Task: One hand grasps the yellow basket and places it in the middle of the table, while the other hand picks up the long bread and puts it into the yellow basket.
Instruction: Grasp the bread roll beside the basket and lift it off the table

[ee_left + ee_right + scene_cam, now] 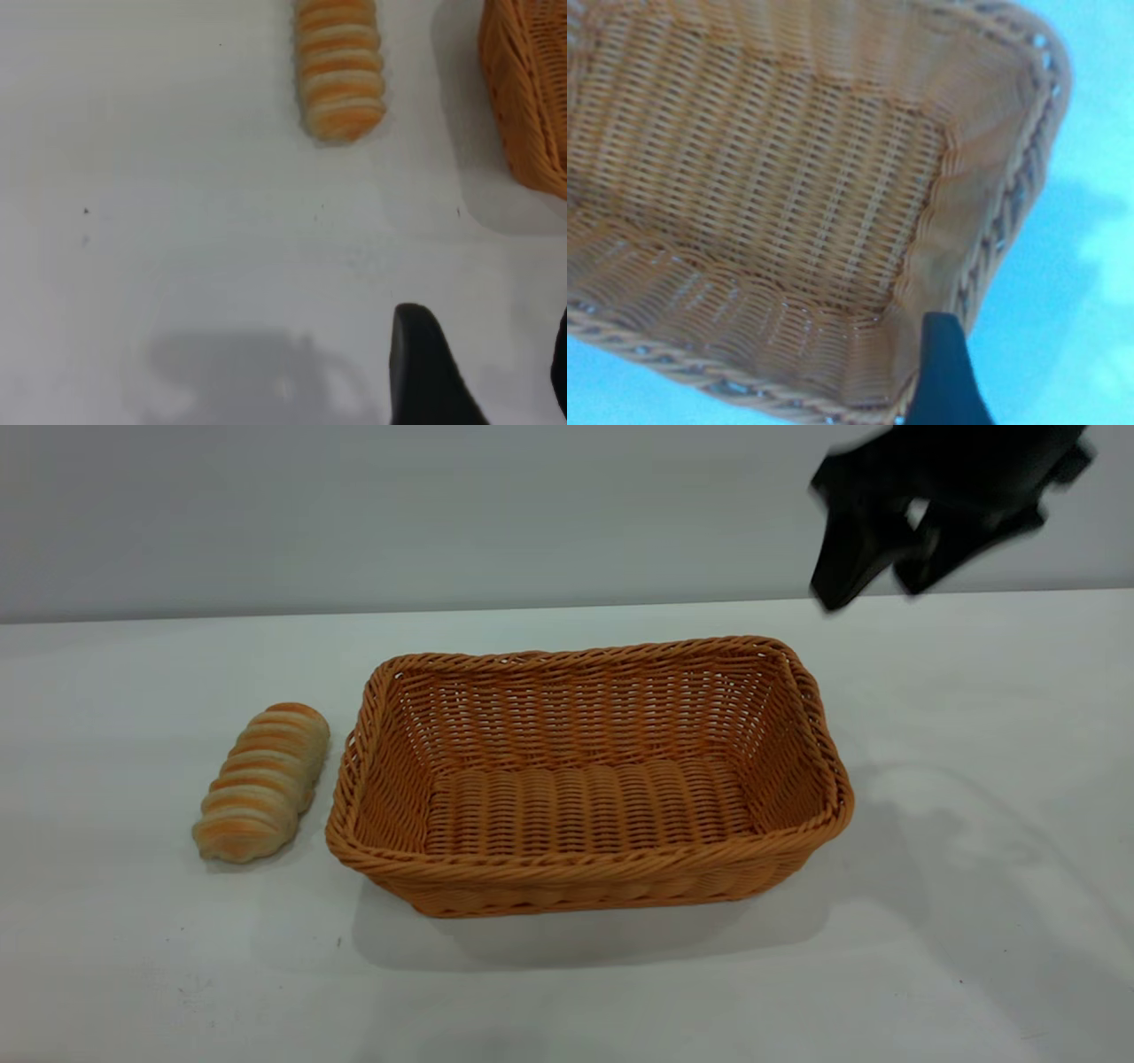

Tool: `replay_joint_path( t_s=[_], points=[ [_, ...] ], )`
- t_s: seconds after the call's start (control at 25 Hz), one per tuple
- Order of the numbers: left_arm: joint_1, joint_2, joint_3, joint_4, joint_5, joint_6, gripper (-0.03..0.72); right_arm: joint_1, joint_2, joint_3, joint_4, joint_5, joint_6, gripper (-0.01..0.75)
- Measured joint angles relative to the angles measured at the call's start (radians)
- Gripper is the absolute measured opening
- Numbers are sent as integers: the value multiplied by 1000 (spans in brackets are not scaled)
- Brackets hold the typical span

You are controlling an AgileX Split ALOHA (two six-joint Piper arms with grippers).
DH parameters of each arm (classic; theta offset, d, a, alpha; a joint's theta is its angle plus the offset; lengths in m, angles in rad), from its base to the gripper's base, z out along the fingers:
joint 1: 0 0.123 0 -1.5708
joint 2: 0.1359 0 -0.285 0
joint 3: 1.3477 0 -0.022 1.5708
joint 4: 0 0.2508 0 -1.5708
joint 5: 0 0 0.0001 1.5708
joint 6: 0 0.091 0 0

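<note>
the yellow basket (pixel 802 717) stands upright near the middle of the table (pixel 974 957), long side toward the exterior camera, with nothing inside it; its braided rim and openwork sloping walls surround a ribbed woven floor. the long bread (pixel 263 781) lies on the table just beside the basket's left short end, apart from it by a narrow strip of white, its ridged length running roughly along that end wall.

the right gripper (pixel 870 593) hangs in the air above and behind the basket's far right corner, touching nothing; its two black fingers point down and stand apart with a gap between them, so the jaws are open and hold nothing. in the right wrist view the basket (pixel 771 177) fills the picture, seen from above, with one black fingertip (pixel 946 372) over its rim corner.

the left gripper (pixel 483 372) shows only in the left wrist view, above bare table, well apart from the bread (pixel 339 71) and the basket's edge (pixel 532 97). one dark finger (pixel 425 363) shows fully and a sliver of another at the picture's edge, a wide gap between them: open, empty.
</note>
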Motion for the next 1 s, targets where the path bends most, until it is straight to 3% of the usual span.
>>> replay_joint_path(
  t_s=[0.48, 1.0],
  points=[
    [0, 324, -13, -26, -239, -6, 401, 0, -381, 0, -29, 152, -68, 585],
    [0, 655, -249, -29, -269, 6, 401, 0, -707, 35, -26, 353, -109, 585]
  ],
)
